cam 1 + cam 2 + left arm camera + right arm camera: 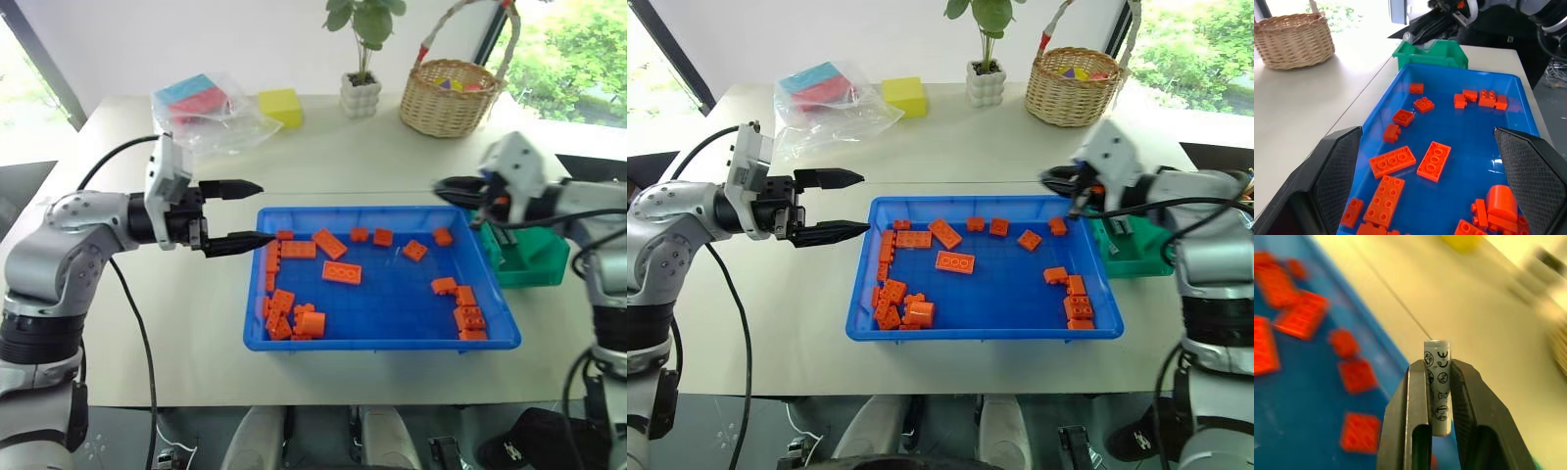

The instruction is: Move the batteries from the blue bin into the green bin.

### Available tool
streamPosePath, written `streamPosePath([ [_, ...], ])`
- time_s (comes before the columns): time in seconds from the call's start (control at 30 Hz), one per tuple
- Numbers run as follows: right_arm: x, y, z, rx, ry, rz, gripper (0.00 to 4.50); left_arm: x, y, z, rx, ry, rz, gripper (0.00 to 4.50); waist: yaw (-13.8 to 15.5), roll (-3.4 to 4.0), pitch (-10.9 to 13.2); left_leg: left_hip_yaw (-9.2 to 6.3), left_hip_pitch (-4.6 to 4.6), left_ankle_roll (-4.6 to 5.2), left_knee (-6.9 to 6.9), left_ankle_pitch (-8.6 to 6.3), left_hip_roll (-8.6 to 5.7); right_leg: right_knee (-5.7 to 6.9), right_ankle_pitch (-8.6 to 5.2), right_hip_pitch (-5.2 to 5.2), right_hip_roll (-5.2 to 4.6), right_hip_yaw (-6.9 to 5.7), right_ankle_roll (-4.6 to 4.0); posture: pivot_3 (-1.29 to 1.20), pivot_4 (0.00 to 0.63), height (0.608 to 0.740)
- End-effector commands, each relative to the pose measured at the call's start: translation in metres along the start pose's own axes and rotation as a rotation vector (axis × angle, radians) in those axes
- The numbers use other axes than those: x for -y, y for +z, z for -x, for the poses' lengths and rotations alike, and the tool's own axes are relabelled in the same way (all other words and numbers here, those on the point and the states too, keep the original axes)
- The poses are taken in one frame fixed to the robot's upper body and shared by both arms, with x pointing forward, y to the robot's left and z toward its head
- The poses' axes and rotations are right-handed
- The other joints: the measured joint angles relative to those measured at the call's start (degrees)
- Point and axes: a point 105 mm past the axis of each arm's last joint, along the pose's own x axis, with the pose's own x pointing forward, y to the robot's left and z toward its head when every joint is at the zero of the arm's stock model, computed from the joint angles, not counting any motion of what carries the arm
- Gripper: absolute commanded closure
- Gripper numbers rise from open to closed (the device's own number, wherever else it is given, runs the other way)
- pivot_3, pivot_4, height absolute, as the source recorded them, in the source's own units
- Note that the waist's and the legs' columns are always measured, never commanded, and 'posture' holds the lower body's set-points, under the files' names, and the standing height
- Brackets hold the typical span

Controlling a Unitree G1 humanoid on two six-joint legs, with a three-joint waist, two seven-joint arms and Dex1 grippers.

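My right gripper (pixel 1437 369) is shut on a battery (pixel 1437 391), a small silver-grey cylinder with printed symbols that stands up between the two fingers. This gripper (pixel 453 186) hangs above the far right corner of the blue bin (pixel 382 344), close to the green bin (pixel 539 264), which stands against the blue bin's right side. My left gripper (pixel 265 211) is open with nothing in it, level and pointing right, just outside the blue bin's left far corner. The left wrist view looks along the blue bin (pixel 1371 112) toward the green bin (pixel 1442 54).
Several orange toy bricks (pixel 341 272) lie scattered in the blue bin. At the table's far side stand a wicker basket (pixel 449 98), a potted plant (pixel 360 93), a yellow block (pixel 281 106) and a clear bag of coloured things (pixel 206 113).
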Motion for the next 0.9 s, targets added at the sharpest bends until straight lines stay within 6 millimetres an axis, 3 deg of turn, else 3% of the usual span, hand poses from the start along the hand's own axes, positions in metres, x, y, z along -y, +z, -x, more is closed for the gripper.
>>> streamPosePath([
  [0.03, 0.011, -0.007, 0.025, -0.026, -0.120, 0.007, 4.41, -0.001, 0.008, 0.002, 0.013, -0.006, -0.036, 0.00, -0.12, 0.00, 0.00, 0.00, 0.00, 0.01, 0.00, 0.00, 0.01, -0.01, 0.00, 0.00, 0.01, 0.00, 0.00, 0.00, 0.150, 0.702],
  [0.2, 0.017, -0.045, 0.037, -0.120, -0.213, -0.072, 4.41, -0.003, 0.008, 0.000, 0.017, -0.015, -0.036, 0.00, -0.61, 0.02, -0.01, 0.05, 0.03, 0.03, -0.01, 0.00, 0.06, 0.00, 0.00, 0.01, 0.03, 0.02, 0.00, 0.00, 0.150, 0.702],
  [0.27, 0.015, -0.051, 0.034, -0.112, -0.219, -0.112, 4.41, -0.003, 0.008, -0.001, 0.017, -0.019, -0.036, 0.00, -0.64, 0.03, -0.02, 0.06, 0.03, 0.03, 0.00, 0.00, 0.06, 0.00, 0.00, 0.00, 0.04, 0.02, 0.00, 0.00, 0.150, 0.702],
  [0.5, 0.033, -0.053, 0.040, -0.111, -0.294, -0.098, 1.10, -0.004, 0.007, -0.001, 0.015, -0.020, -0.035, 0.00, -0.32, 0.03, -0.02, 0.07, 0.03, 0.03, 0.01, 0.00, 0.05, 0.00, 0.00, 0.02, 0.04, 0.02, 0.00, 0.00, 0.150, 0.702],
  [0.57, 0.032, -0.048, 0.047, -0.093, -0.252, -0.106, 1.10, -0.004, 0.007, 0.001, 0.011, -0.014, -0.033, 0.00, -0.29, 0.03, -0.01, 0.07, 0.03, 0.03, 0.01, 0.00, 0.05, 0.00, 0.00, 0.02, 0.05, 0.02, 0.00, 0.00, 0.150, 0.702],
  [0.73, 0.006, -0.041, 0.080, -0.064, -0.002, -0.115, 1.10, -0.004, 0.003, 0.010, -0.009, 0.010, -0.018, 0.00, -0.09, 0.04, -0.01, 0.04, 0.02, 0.14, -0.01, -0.06, 0.06, -0.01, -0.01, 0.07, 0.06, -0.03, 0.01, 0.00, 0.150, 0.702],
  [0.9, -0.018, -0.056, 0.115, -0.140, 0.155, -0.165, 1.10, -0.004, -0.001, 0.020, -0.026, 0.032, 0.010, 0.00, -0.18, 0.05, -0.02, 0.07, 0.07, 0.19, 0.09, -0.09, 0.08, -0.04, -0.01, 0.18, 0.04, -0.02, 0.01, 0.00, 0.150, 0.702],
])
